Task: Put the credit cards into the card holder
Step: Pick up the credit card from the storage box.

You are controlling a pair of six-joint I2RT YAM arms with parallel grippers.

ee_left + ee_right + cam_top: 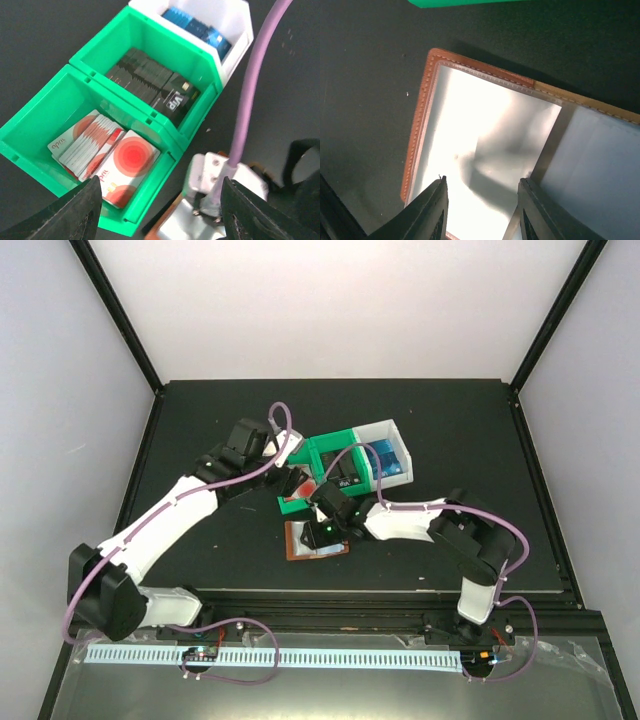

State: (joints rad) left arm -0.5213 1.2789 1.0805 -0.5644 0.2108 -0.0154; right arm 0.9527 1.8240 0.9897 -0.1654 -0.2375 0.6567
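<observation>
Two dark fingers of the right claw (480, 215) fill the bottom of the right wrist view. They are spread part-way, and the wallet's shiny clear pocket shows in the gap between them. That wallet (490, 125) lies open and flat on the black table (200, 420), around its middle. Its reddish-brown stitched edge is on the left and a second clear pocket lies to the right. Just beyond the wallet a row of three small bins runs from near-left to far-right. The nearest is a green bin (30, 130) holding a fanned stack of red-and-white cards (107, 160). Touching it is a second green bin (100, 42) packed with black cards (150, 85), the front one marked VIP. At the far end is a white bin (240, 35) with blue cards (197, 27) standing in it. Above the near end of the row hangs the left claw (160, 215), its fingers spread wide and gripping nothing. A purple cable (255, 85) crosses the left wrist view on the right side. Both white arms reach in from the near edge of the table, the left one from the left side and the right one from the right.
</observation>
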